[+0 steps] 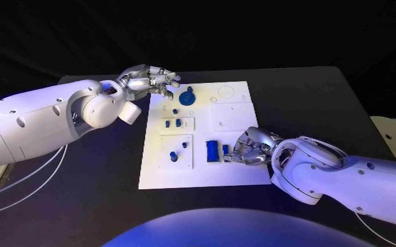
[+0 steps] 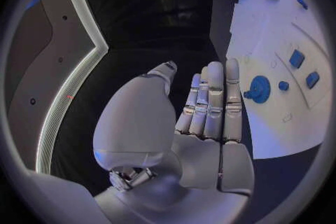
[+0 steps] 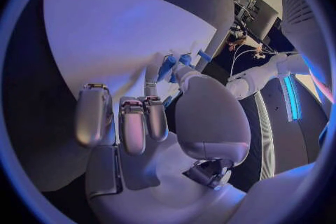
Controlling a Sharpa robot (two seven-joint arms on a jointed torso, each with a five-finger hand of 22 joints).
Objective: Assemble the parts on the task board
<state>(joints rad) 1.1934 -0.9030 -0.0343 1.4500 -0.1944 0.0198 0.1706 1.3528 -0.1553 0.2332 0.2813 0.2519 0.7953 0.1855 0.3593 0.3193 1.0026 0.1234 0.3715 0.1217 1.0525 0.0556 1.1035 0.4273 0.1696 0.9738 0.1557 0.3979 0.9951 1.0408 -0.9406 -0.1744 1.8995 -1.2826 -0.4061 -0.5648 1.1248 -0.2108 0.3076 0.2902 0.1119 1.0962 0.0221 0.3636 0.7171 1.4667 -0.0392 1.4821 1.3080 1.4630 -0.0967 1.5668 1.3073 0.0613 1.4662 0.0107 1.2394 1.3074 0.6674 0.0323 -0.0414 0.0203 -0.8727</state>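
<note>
On the white board (image 1: 239,170) in the middle of the black surface (image 1: 313,98), my right robot hand (image 1: 250,147) bent over its near right part, fingers curled beside a blue block (image 1: 213,150); whether it gripped a piece, I could not tell. Doing this well, I judged, meant lining the piece square over its slot before pressing. My left robot hand (image 1: 151,81) hovered at the far left corner, released, near the blue gear (image 1: 187,95).
</note>
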